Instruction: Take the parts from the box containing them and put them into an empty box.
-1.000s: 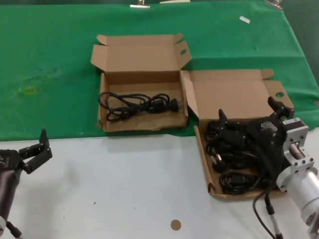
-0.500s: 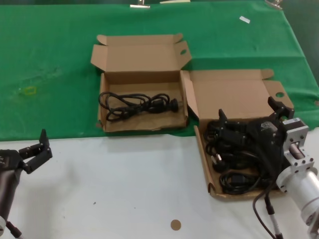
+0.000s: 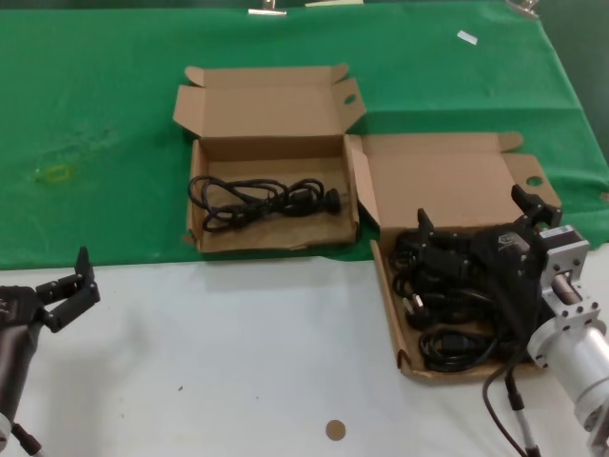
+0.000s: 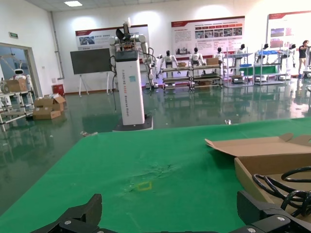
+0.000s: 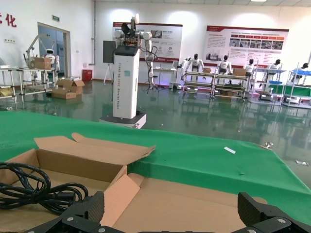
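The larger, shallow cardboard box (image 3: 438,181) stands at the right and holds several black power cords (image 3: 447,305). My right gripper (image 3: 473,211) hovers over those cords, open and empty; in the right wrist view (image 5: 172,206) its jaws stand wide apart above the box's lid panel (image 5: 194,204). The smaller, taller-walled box (image 3: 266,109) stands left of it and holds one looped cord (image 3: 262,200), which also shows in the right wrist view (image 5: 29,189). My left gripper (image 3: 67,290) is parked at the near left, open and empty, and also shows in the left wrist view (image 4: 170,208).
The left box lies on a green cloth (image 3: 95,95), the right one mostly on the white surface; the near part of the table is white (image 3: 238,343). A small brown disc (image 3: 335,430) lies on the white surface. A yellow mark (image 3: 57,173) is on the cloth at the left.
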Controlling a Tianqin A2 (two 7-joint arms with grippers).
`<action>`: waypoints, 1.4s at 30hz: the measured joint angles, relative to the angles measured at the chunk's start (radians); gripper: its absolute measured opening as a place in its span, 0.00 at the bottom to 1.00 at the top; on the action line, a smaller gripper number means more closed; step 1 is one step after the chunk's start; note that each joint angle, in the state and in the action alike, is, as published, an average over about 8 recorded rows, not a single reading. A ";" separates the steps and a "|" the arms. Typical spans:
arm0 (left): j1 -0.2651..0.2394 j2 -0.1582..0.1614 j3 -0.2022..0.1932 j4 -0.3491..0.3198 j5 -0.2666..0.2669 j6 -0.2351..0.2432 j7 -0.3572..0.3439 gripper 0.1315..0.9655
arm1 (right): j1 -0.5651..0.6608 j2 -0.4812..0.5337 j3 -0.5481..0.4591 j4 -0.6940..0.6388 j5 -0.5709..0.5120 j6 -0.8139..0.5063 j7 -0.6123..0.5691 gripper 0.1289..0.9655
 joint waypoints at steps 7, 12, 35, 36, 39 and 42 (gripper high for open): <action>0.000 0.000 0.000 0.000 0.000 0.000 0.000 1.00 | 0.000 0.000 0.000 0.000 0.000 0.000 0.000 1.00; 0.000 0.000 0.000 0.000 0.000 0.000 0.000 1.00 | 0.000 0.000 0.000 0.000 0.000 0.000 0.000 1.00; 0.000 0.000 0.000 0.000 0.000 0.000 0.000 1.00 | 0.000 0.000 0.000 0.000 0.000 0.000 0.000 1.00; 0.000 0.000 0.000 0.000 0.000 0.000 0.000 1.00 | 0.000 0.000 0.000 0.000 0.000 0.000 0.000 1.00; 0.000 0.000 0.000 0.000 0.000 0.000 0.000 1.00 | 0.000 0.000 0.000 0.000 0.000 0.000 0.000 1.00; 0.000 0.000 0.000 0.000 0.000 0.000 0.000 1.00 | 0.000 0.000 0.000 0.000 0.000 0.000 0.000 1.00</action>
